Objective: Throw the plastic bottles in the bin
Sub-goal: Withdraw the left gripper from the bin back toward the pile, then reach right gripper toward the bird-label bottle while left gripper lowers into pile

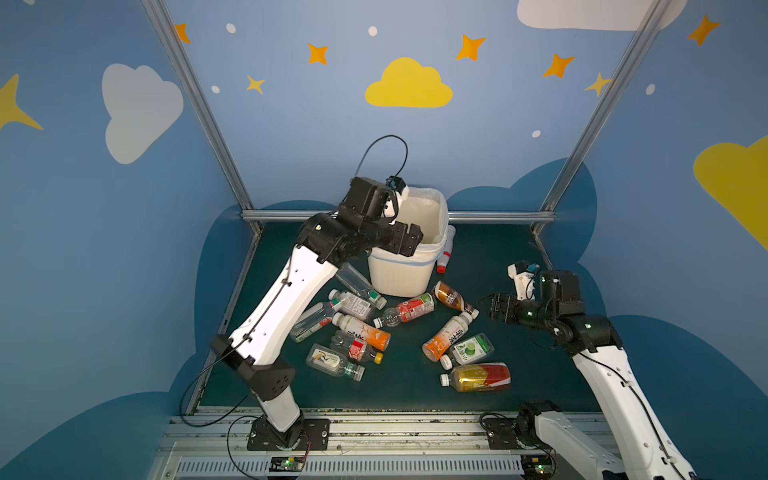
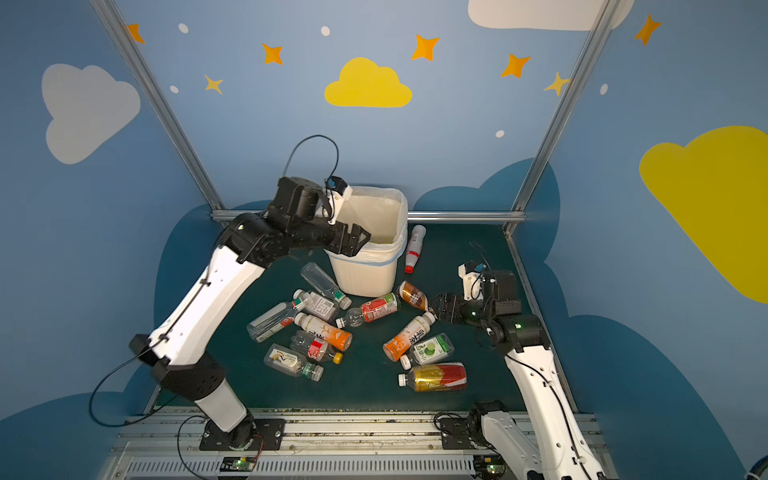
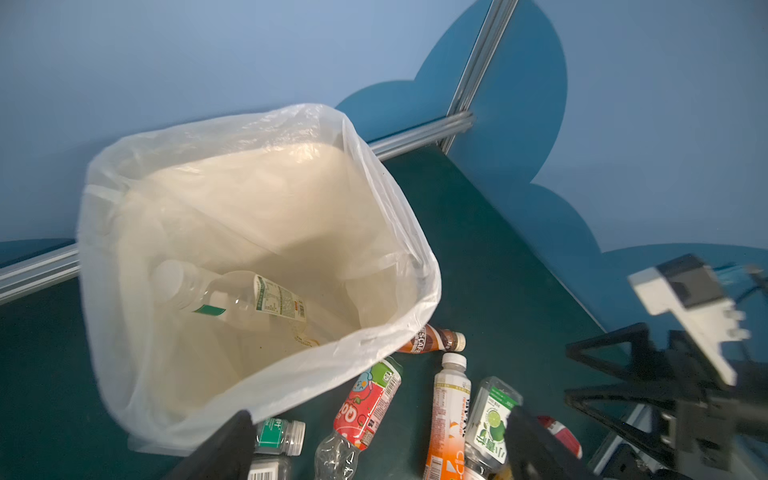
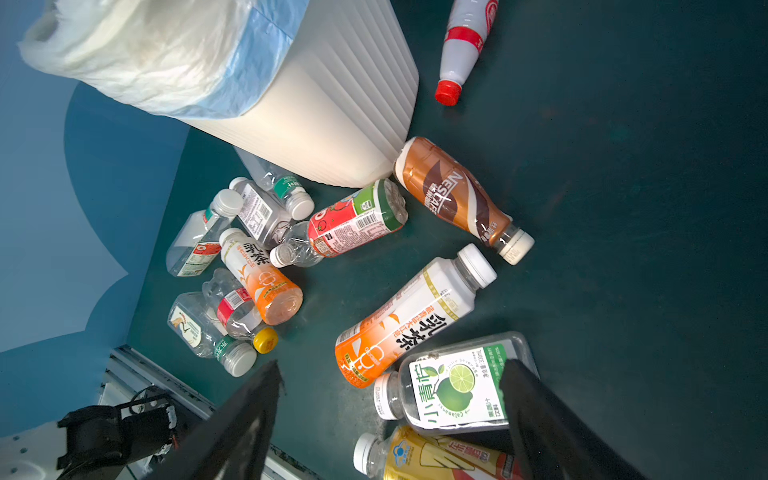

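Bin is lined, with one clear bottle with a green-white label lying at the bottom, straight below the left end effector. That one is open and empty, over the near rim. Only the left wrist view sees down to that bottle; both top views don't. Right end effector is open, gripping nothing, above the loose bottles on the table. Lime-label bottle lies just under it. Brown bottle ahead of it reads NESCAFE, base at the bin's corner.
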`<state>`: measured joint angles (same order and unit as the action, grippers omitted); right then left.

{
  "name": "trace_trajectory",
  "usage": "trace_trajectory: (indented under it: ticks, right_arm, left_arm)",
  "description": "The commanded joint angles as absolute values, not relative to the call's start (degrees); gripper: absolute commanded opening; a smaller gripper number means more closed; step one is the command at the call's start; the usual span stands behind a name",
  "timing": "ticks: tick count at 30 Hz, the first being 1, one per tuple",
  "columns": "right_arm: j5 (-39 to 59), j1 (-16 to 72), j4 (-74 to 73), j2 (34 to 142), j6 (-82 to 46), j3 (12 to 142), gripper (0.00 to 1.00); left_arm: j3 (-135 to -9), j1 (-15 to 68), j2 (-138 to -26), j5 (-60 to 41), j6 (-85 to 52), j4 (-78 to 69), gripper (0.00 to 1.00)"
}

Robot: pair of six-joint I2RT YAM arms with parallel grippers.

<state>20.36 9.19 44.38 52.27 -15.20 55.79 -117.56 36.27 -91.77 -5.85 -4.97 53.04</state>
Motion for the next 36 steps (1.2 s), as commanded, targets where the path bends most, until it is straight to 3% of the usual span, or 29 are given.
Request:
trace_trajectory:
  ticks: [1, 9, 15, 18, 30, 36]
  right_arm:
    - [18.0, 9.1, 48.1, 52.9, -12.9, 54.8, 0.84]
    - [17.3, 9.3, 51.1, 51.9, -12.4, 51.1, 0.81]
    - [18.5, 10.7, 49.9, 52.7, -15.0, 49.5, 0.64]
    - [19.7, 12.5, 48.2, 53.2, -17.5, 47.7, 0.61]
    - [17.5, 25.8, 52.1, 55.8, -19.7, 47.7, 0.63]
    - [13.7, 33.7, 45.2, 57.9, -20.8, 48.7, 0.63]
  left_arm:
    - [-103.4, 36.0, -84.1, -4.2, -10.4, 48.2, 0.91]
    - [-70.6, 36.2, -65.3, -0.1, -21.3, 39.9, 0.88]
    - [-54.8, 36.2, -56.3, 0.4, -29.3, 33.4, 0.79]
    - [-48.4, 36.3, -52.8, 1.8, -32.6, 29.5, 0.78]
    - [-46.2, 36.9, -54.7, 1.3, -31.6, 28.2, 0.76]
    - [-47.0, 37.0, -54.9, 1.8, -31.0, 28.0, 0.76]
